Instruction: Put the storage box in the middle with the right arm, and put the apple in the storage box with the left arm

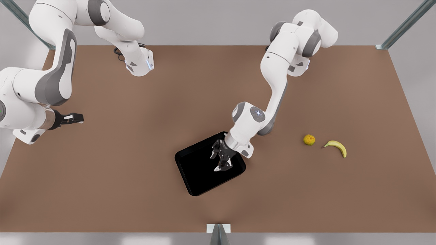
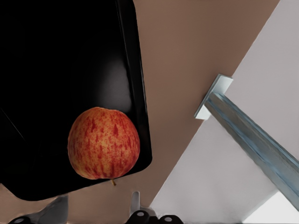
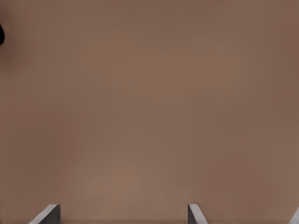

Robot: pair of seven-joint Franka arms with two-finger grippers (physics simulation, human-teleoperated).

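Left gripper (image 1: 221, 160) hangs over the storage box (image 1: 194, 170), fingers closed around the apple. The apple is still in the air above the box, not yet lying in it. Lowering carelessly could knock the fruit against the rim, or nudge the box off centre. Right gripper (image 1: 73, 118) waits well apart, fingers parted and empty.

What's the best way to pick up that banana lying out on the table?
Take the banana at the middle of its curve, from straight above, fingers closing across its narrow width. It lies flat on the table, and the yellow-green fruit sits apart from it. The left gripper hangs over the storage box; the right gripper waits at the front view's left.
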